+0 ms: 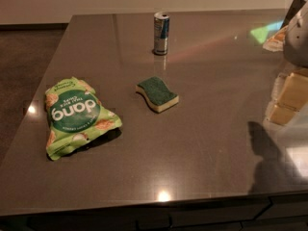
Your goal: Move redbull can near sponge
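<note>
The redbull can (161, 33) stands upright near the far edge of the dark table (202, 129), blue and silver with a shiny top. The sponge (157, 94) lies flat in the middle of the table, green scouring side up, pale yellow body below, a good way in front of the can. My gripper (297, 32) shows only in part at the right edge of the camera view, above the table, far to the right of both the can and the sponge. It holds nothing that I can see.
A green chip bag (77, 115) lies at the left of the table, left of the sponge. Pale yellow reflections (288, 97) show on the table's right side. The table's left edge drops to dark floor (24, 71).
</note>
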### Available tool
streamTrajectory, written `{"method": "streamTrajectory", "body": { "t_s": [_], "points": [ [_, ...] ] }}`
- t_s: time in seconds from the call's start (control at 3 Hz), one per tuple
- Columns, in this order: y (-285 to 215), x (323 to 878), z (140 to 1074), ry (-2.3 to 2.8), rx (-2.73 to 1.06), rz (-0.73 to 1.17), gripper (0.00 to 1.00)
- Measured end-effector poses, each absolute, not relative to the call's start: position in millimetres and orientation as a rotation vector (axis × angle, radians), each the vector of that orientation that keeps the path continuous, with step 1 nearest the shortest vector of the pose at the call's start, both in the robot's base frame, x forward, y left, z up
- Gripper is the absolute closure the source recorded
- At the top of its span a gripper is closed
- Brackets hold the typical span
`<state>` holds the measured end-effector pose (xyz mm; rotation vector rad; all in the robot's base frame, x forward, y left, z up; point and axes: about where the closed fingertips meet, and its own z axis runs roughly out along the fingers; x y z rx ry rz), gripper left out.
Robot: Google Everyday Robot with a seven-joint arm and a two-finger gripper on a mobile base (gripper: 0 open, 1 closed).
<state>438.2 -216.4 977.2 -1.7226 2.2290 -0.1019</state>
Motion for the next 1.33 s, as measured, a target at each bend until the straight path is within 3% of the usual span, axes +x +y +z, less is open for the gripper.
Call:
{"method": "streamTrajectory", "body": {
  "t_s": [0.67,1.33],
  "points": [
    [-206.9,469.7,974.4,2.202,-1.663,-0.076,0.0],
    [-182.5,580.9,956.4,2.149,-1.524,0.002,0.0]
  ]
}}
